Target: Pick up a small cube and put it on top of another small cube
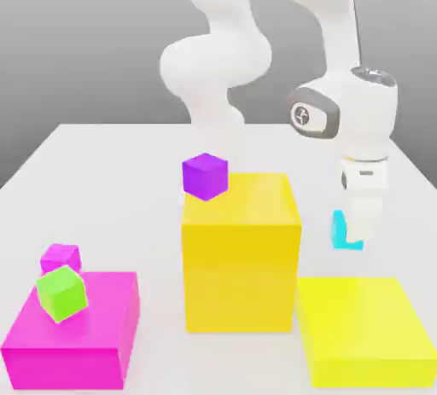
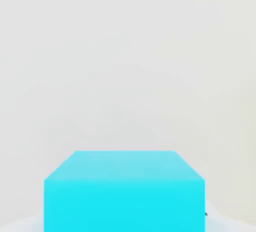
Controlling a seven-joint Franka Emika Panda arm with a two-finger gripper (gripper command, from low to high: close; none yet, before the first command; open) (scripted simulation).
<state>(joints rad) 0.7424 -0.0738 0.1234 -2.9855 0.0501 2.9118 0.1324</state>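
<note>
- Small cyan cube (image 1: 340, 229): in the exterior view's right half, a little below mid-height, behind the flat yellow block; whether it touches the bench, I cannot tell.
- Pincer (image 1: 352, 231): pressed in on the small cyan cube, pinching it, and pointing down.
- Flat yellow block (image 1: 367, 325): lower right of the exterior view, lying low on the bench.
- Tall orange-yellow block (image 1: 241, 274): standing upright just right of the exterior view's centre line, below mid-height.
- Small purple cube (image 1: 205, 177): near the exterior view's centre, overlapping the tall block's upper left corner, turned edge-on.
- Wide magenta block (image 1: 72, 334): lower left.
- Small green cube (image 1: 61, 293): tilted, in front of part of the wide magenta block's top.
- Small magenta cube (image 1: 61, 257): just above the green one in the picture, partly hidden by it.
- Bench (image 1: 128, 180): smooth, plain, off-white, its straight far edge running across above mid-height.
- White arm (image 1: 218, 60): coming down from the top of the frame.
- Room: a bare grey backdrop (image 1: 85, 35), paler towards the top, darker near the bench.
</note>
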